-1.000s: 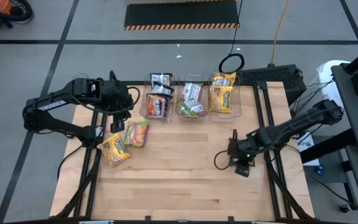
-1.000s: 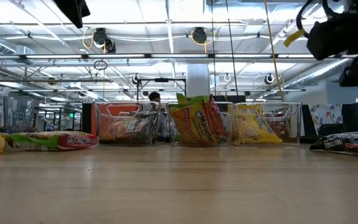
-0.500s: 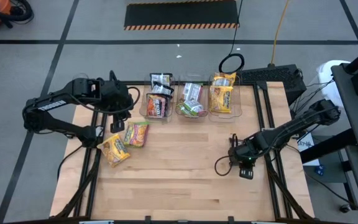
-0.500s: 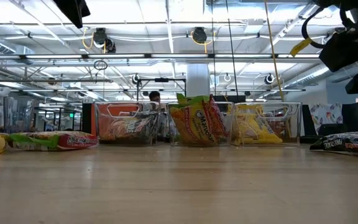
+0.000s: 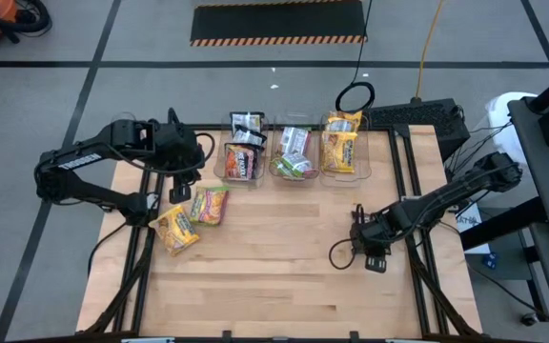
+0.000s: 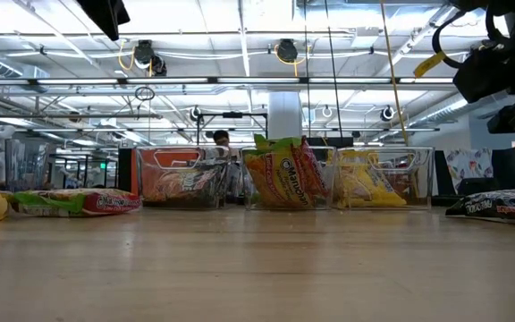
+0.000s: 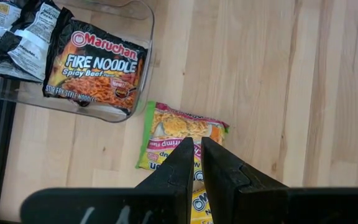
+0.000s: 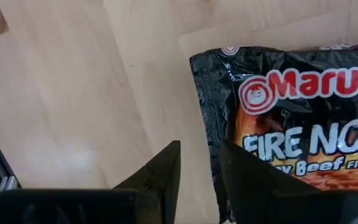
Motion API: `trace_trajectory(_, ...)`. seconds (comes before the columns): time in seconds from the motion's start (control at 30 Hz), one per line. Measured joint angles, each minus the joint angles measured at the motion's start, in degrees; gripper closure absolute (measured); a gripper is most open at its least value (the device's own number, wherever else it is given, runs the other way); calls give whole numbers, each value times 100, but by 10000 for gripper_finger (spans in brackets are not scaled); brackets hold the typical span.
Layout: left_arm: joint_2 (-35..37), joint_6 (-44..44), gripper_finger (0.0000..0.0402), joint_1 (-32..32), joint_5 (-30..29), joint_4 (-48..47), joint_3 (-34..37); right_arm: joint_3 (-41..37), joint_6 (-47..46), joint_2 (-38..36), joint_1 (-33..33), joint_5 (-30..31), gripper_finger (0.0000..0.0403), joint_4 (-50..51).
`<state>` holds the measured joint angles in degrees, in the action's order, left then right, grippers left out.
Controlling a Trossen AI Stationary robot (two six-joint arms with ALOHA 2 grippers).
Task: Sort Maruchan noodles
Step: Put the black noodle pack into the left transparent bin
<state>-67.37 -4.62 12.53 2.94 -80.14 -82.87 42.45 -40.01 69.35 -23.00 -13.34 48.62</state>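
We judge the black Fire Noodle packet, flat on the table's right side, light, crinkly and slippery; right gripper hovers part-open, empty, above its edge.

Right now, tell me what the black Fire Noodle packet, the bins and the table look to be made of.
Black packet: thin plastic film, glossy; it crinkles and catches light along its sealed edge.
Bins: clear hard plastic, probably acrylic; the packets show through the walls, which have smooth rounded corners.
Table: light wood, likely butcher block with a satin finish; grain and joined strips are visible.
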Motion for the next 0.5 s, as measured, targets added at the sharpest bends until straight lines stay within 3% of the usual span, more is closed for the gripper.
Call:
trace_trajectory(0.23,0,-11,364,0,0,0,0,-4,312,148,2,435,298,-38)
trace_trajectory(0.5,1,-13,364,0,0,-20,0,-4,588,697,2,422,298,-61)
